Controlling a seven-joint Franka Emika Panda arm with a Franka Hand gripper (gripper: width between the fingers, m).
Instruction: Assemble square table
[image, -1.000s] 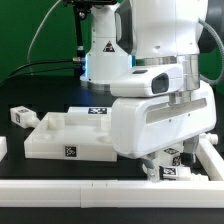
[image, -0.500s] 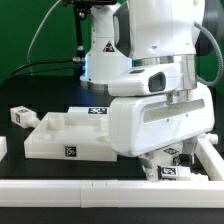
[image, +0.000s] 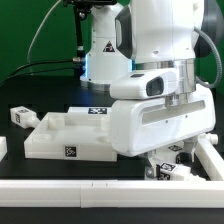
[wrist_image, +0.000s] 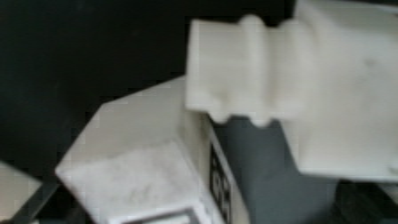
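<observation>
The white square table top (image: 58, 137) lies on the black table at the exterior view's left, with a tag on its front wall. One tagged white leg (image: 19, 116) lies beyond its left corner. More white tagged legs (image: 172, 170) lie under the arm at the right. My gripper (image: 166, 158) hangs just over them, its fingers showing below the big white hand. The blurred wrist view shows a white leg with a stepped end (wrist_image: 249, 75) and a tagged white leg (wrist_image: 151, 160) very close. The fingertips show there at the bottom corners.
A long white bar (image: 80, 190) runs along the front edge, and another white bar (image: 211, 160) stands at the right. The marker board (image: 96, 111) lies behind the table top. The arm's base (image: 100, 50) stands at the back.
The hand has shifted very slightly to the right and down. The table top and the far-left leg have not moved.
</observation>
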